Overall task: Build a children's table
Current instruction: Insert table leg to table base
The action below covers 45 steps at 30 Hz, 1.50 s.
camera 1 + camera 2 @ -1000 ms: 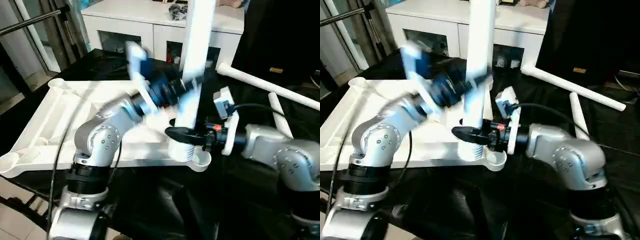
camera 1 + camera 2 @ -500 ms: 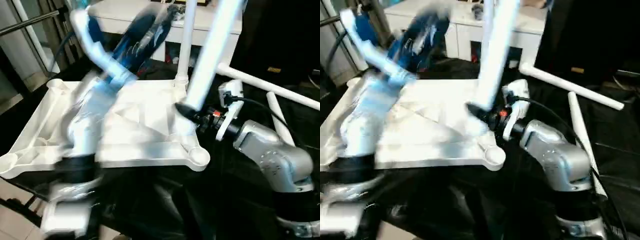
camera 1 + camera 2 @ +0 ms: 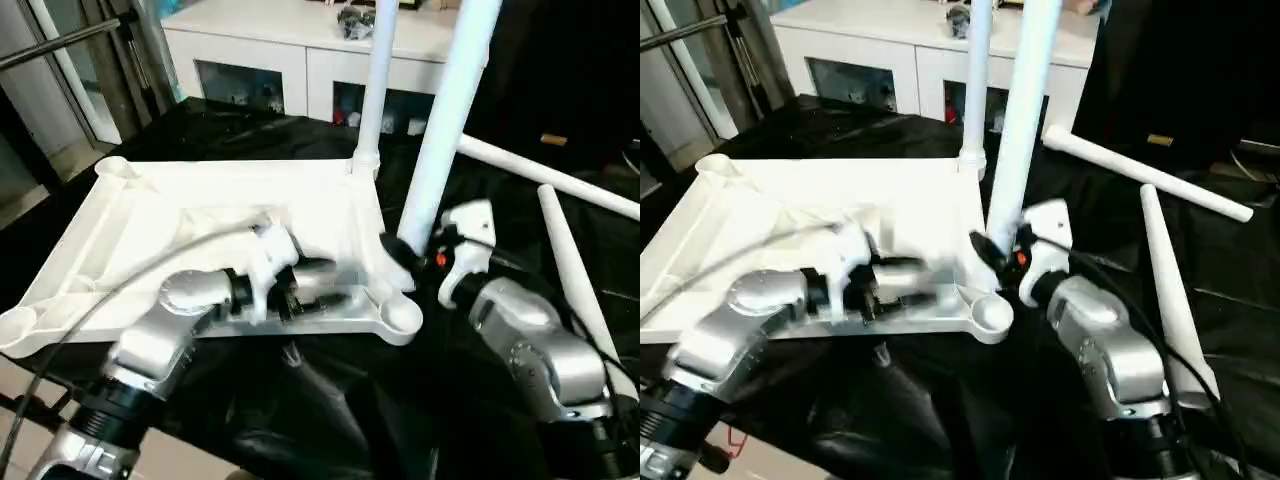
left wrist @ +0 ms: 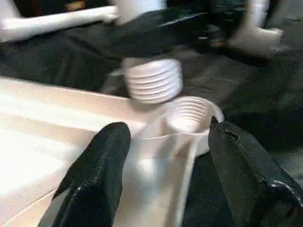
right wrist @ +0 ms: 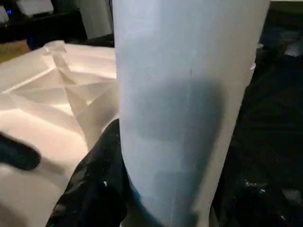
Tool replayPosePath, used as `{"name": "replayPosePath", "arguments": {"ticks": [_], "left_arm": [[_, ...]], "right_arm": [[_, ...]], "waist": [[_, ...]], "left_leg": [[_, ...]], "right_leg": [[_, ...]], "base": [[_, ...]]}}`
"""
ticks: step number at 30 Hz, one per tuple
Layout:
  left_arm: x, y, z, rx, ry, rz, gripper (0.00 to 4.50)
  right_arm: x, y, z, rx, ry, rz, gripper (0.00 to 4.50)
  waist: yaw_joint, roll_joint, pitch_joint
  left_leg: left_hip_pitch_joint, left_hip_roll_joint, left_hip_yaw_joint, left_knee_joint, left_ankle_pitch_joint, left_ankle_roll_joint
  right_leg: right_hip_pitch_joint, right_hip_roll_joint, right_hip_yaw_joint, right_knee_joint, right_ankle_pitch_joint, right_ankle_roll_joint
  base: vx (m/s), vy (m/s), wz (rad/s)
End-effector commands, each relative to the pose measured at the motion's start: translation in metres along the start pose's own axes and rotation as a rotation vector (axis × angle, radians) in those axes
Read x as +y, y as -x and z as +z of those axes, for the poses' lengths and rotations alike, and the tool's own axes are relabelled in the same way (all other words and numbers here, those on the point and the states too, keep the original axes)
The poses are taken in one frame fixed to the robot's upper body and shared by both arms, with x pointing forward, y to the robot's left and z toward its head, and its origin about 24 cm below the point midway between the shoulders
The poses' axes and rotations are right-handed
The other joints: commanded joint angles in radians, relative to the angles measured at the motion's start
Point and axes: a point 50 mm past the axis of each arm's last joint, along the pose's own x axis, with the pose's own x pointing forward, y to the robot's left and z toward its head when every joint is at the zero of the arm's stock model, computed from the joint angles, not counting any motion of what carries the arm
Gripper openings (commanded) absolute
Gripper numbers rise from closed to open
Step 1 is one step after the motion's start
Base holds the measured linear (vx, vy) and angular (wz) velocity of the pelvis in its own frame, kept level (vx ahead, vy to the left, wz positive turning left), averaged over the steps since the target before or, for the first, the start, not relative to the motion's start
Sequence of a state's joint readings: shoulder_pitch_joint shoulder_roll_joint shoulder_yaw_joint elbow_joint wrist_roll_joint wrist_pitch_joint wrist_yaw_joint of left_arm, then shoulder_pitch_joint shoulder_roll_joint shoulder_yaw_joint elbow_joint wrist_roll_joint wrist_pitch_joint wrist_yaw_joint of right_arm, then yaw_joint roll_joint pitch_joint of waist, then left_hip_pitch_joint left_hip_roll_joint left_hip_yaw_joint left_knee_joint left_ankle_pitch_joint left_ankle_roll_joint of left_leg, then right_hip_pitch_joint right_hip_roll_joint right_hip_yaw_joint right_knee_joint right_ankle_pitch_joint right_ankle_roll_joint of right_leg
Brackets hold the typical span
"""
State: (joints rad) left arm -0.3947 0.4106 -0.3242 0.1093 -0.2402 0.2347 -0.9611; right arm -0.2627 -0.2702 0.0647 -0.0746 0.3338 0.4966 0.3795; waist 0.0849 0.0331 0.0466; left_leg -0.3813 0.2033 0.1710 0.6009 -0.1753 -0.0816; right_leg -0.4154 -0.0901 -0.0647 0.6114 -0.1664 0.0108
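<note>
One leg point(image 3: 372, 85) stands in the tabletop's point(image 3: 130, 230) far right socket, the right gripper point(image 3: 400, 250) pinches a second leg point(image 3: 445, 120) above the near right socket point(image 4: 189, 118), the left gripper point(image 4: 165, 156) is spread and empty, and two legs point(image 3: 565, 270) lie at right.

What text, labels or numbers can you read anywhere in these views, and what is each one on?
No readable text in any view.
Small yellow-brown tag on the dark object at the back right: too small and blurred to read.
Orange-red spot on the right gripper: a mark, not lettering.
Tabletop, the leg held by the right gripper, the leg standing in the far socket, the left gripper and the cabinet: no print visible.
</note>
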Motion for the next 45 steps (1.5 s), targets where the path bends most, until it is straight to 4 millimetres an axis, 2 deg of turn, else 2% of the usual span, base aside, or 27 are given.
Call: {"name": "replayPosePath", "arguments": {"ticks": [1,2,3,4,5,6,7,8,9,14,19,27,28,29,34,39,41,45], "left_arm": [[0.003,-0.004,-0.014,0.095,-0.029,-0.028,3.07],[0.003,-0.004,-0.014,0.095,-0.029,-0.028,3.07],[0.005,-0.004,-0.016,0.107,-0.032,-0.025,3.07],[0.009,-0.003,-0.018,0.128,-0.020,-0.025,2.89],[0.012,-0.002,-0.020,0.147,-0.016,-0.028,2.78],[0.013,-0.001,-0.023,0.168,-0.008,-0.040,2.70],[0.014,0.000,-0.025,0.180,-0.003,-0.048,2.70],[0.015,0.001,-0.027,0.197,-0.005,-0.055,2.64],[0.015,0.002,-0.028,0.203,-0.006,-0.059,2.50],[0.019,0.002,-0.034,0.228,-0.014,-0.077,2.04],[0.019,0.001,-0.034,0.237,-0.027,-0.131,1.57],[0.024,0.000,-0.040,0.295,-0.055,-0.141,0.91],[0.024,0.001,-0.041,0.310,-0.062,-0.149,0.91],[0.024,0.001,-0.041,0.321,-0.068,-0.153,0.69],[0.030,0.002,-0.038,0.312,-0.069,-0.126,0.47],[0.036,0.001,-0.034,0.302,-0.004,-0.076,0.05],[0.038,-0.003,-0.029,0.259,0.037,-0.051,0.01],[0.043,-0.013,-0.020,0.186,0.059,0.012,0.00]], "right_arm": [[0.005,0.001,-0.001,-0.011,0.039,0.022,1.91],[0.005,0.001,-0.001,-0.011,0.039,0.022,1.91],[0.006,0.001,0.000,-0.018,0.047,0.027,1.91],[0.007,0.001,0.001,-0.031,0.045,0.029,1.91],[0.007,0.002,0.002,-0.039,0.042,0.026,1.91],[0.007,0.002,0.003,-0.045,0.038,0.020,1.91],[0.007,0.003,0.003,-0.049,0.036,0.016,1.91],[0.006,0.003,0.004,-0.052,0.034,0.012,1.91],[0.006,0.003,0.004,-0.053,0.034,0.011,1.91],[0.006,0.006,0.004,-0.068,0.038,0.010,1.91],[0.005,0.007,0.004,-0.070,0.035,0.002,1.91],[0.006,0.006,0.006,-0.074,0.035,0.007,1.91],[0.005,0.006,0.006,-0.074,0.036,0.009,1.91],[0.005,0.006,0.006,-0.074,0.035,0.011,1.91],[0.006,0.005,0.010,-0.084,0.020,0.034,1.91],[0.008,0.003,0.013,-0.062,-0.008,0.117,1.91],[0.007,0.002,0.015,-0.053,-0.012,0.136,1.91],[0.001,-0.006,0.017,-0.021,0.035,0.145,1.91]], "waist": [[-0.006,-0.001,-0.063],[-0.007,0.004,-0.062],[-0.008,0.003,-0.064],[-0.009,0.006,-0.064],[-0.010,0.003,-0.064],[-0.010,0.012,-0.065],[-0.011,0.008,-0.065],[-0.012,0.014,-0.064],[-0.014,0.011,-0.064],[-0.024,0.016,-0.068],[-0.025,0.019,-0.068],[-0.025,0.020,-0.067],[-0.024,0.023,-0.067],[-0.025,0.022,-0.065],[-0.027,0.017,-0.064],[-0.025,0.019,-0.063],[-0.027,0.015,-0.063],[-0.028,0.013,-0.067]], "left_leg": [[0.017,0.009,0.001,-0.078,-0.280,-0.030],[0.019,0.007,0.001,-0.078,-0.294,-0.034],[0.018,0.008,-0.001,-0.078,-0.294,-0.036],[0.018,0.009,-0.001,-0.079,-0.301,-0.038],[0.018,0.007,-0.001,-0.079,-0.302,-0.037],[0.019,0.008,-0.003,-0.080,-0.305,-0.038],[0.018,0.008,-0.004,-0.080,-0.309,-0.038],[0.019,0.008,-0.005,-0.081,-0.312,-0.037],[0.018,0.008,-0.004,-0.080,-0.312,-0.036],[0.013,0.007,-0.005,-0.079,-0.297,-0.028],[0.014,0.010,-0.004,-0.078,-0.286,-0.021],[0.014,0.008,-0.004,-0.077,-0.288,-0.015],[0.015,0.009,-0.005,-0.079,-0.293,-0.017],[0.015,0.010,-0.005,-0.079,-0.303,-0.020],[0.016,0.008,-0.004,-0.080,-0.319,-0.016],[0.018,0.009,-0.005,-0.080,-0.327,-0.012],[0.012,0.008,-0.005,-0.079,-0.307,-0.011],[0.010,0.005,-0.003,-0.074,-0.271,-0.001]], "right_leg": [[0.048,-0.034,0.037,-0.083,-0.336,-0.122],[0.045,-0.034,0.037,-0.088,-0.359,-0.108],[0.048,-0.035,0.037,-0.087,-0.355,-0.107],[0.046,-0.034,0.037,-0.088,-0.354,-0.105],[0.047,-0.034,0.036,-0.089,-0.353,-0.106],[0.046,-0.033,0.035,-0.088,-0.350,-0.112],[0.048,-0.034,0.035,-0.086,-0.348,-0.117],[0.047,-0.035,0.034,-0.086,-0.349,-0.123],[0.047,-0.035,0.035,-0.087,-0.345,-0.125],[0.052,-0.035,0.034,-0.084,-0.306,-0.144],[0.053,-0.037,0.035,-0.078,-0.265,-0.174],[0.054,-0.039,0.035,-0.084,-0.308,-0.163],[0.052,-0.038,0.034,-0.083,-0.310,-0.164],[0.052,-0.039,0.034,-0.083,-0.312,-0.166],[0.051,-0.040,0.034,-0.090,-0.372,-0.151],[0.049,-0.040,0.033,-0.091,-0.390,-0.152],[0.054,-0.040,0.032,-0.089,-0.380,-0.155],[0.056,-0.041,0.032,-0.088,-0.357,-0.161]], "base": [[0.000,0.000,0.00],[0.000,0.000,0.00],[0.000,0.000,0.00],[0.000,0.000,0.00],[0.000,0.000,0.00],[0.000,0.000,0.00],[0.000,0.000,0.00],[0.000,0.000,0.00],[0.000,0.000,0.00],[0.000,0.000,0.00],[0.000,0.000,0.00],[0.000,0.000,0.00],[0.000,0.000,0.00],[0.000,0.000,0.00],[0.000,0.000,0.00],[0.000,0.000,0.00],[0.000,0.000,0.00],[0.000,0.000,0.00]]}}
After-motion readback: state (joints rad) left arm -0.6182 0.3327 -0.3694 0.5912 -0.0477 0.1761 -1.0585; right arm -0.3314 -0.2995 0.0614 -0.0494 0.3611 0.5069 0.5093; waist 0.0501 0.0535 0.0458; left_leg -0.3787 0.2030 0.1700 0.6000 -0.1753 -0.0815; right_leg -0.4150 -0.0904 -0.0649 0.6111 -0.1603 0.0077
